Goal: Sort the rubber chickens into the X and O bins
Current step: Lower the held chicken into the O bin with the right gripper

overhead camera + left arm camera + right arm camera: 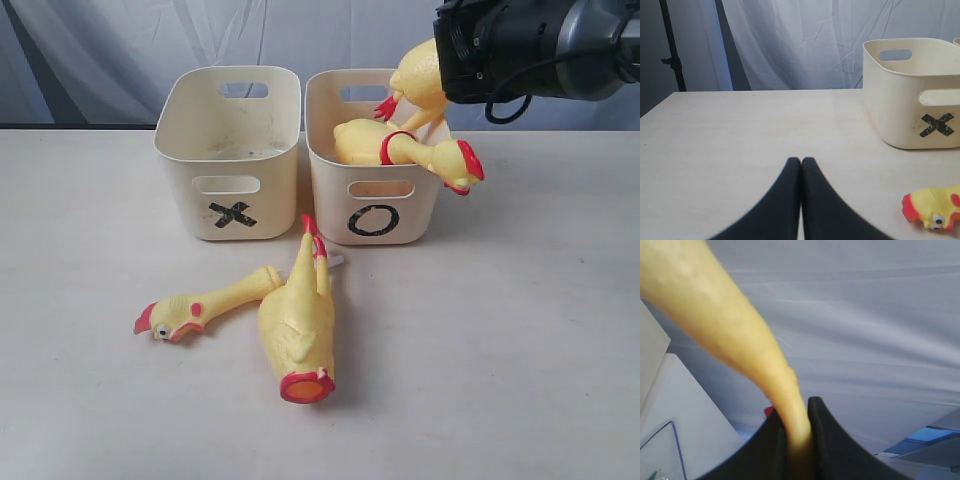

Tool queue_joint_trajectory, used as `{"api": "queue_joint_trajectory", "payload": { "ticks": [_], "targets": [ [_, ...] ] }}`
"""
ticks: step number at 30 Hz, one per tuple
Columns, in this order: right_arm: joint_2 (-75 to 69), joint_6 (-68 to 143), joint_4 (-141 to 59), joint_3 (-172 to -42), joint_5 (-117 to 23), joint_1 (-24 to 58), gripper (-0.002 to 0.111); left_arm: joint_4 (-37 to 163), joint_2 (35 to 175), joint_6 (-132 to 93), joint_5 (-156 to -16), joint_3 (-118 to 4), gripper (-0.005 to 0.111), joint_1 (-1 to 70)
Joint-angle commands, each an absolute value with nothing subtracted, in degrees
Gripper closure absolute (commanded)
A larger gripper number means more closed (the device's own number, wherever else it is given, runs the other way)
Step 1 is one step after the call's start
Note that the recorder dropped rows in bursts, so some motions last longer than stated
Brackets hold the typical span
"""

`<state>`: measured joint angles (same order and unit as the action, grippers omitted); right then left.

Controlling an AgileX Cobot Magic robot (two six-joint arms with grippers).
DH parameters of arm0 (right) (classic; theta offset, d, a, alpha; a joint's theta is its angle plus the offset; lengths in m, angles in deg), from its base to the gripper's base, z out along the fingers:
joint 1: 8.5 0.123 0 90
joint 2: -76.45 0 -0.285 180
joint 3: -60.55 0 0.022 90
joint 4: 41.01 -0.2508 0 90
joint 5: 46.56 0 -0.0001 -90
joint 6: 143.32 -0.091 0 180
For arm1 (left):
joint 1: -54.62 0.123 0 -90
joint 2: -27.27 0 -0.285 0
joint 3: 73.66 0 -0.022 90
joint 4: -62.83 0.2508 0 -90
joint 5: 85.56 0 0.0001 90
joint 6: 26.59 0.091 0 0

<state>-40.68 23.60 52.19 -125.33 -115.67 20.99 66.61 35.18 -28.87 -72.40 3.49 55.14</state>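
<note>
Cream-white all over the rounded plastic tub marked X [270, 205], the cross in black with ragged edges. Same cream-white on the matching plastic tub marked O [330, 205], ring in black too. Yellow on the rubber chicken head-and-neck piece [215, 303] on the table, with red comb and wattle, a reddish cheek spot and a white eye with a black pupil. Yellow again on the headless rubber chicken body [297, 330], red at the neck ring and the feet. Yellow with red neck ring and comb on the whole rubber chicken [415, 150] at the O tub's rim. Yellow with red feet on the raised rubber chicken piece [420, 75]. Black on the right gripper [799, 410] and the left gripper [801, 162]. Pale beige, unpatterned, on the flat tabletop [520, 350]; grey-white on the creased curtain [100, 50].
</note>
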Motion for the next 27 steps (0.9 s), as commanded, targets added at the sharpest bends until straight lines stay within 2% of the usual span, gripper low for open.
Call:
{"api": "queue_joint_trajectory", "payload": {
  "ticks": [1,25,27],
  "targets": [
    [-40.16,23.14,54.46,-125.32,-116.52,20.91,0.109,66.88,35.05,-29.05,-72.74,3.56,0.107,55.06],
    [-40.16,22.51,54.06,-125.32,-116.52,23.68,0.109,66.88,35.05,-29.05,-72.74,3.56,0.107,55.06],
    [-40.16,22.51,53.56,-125.32,-116.52,23.92,0.105,66.88,35.05,-29.05,-72.74,3.56,0.107,55.06]
  ]
}}
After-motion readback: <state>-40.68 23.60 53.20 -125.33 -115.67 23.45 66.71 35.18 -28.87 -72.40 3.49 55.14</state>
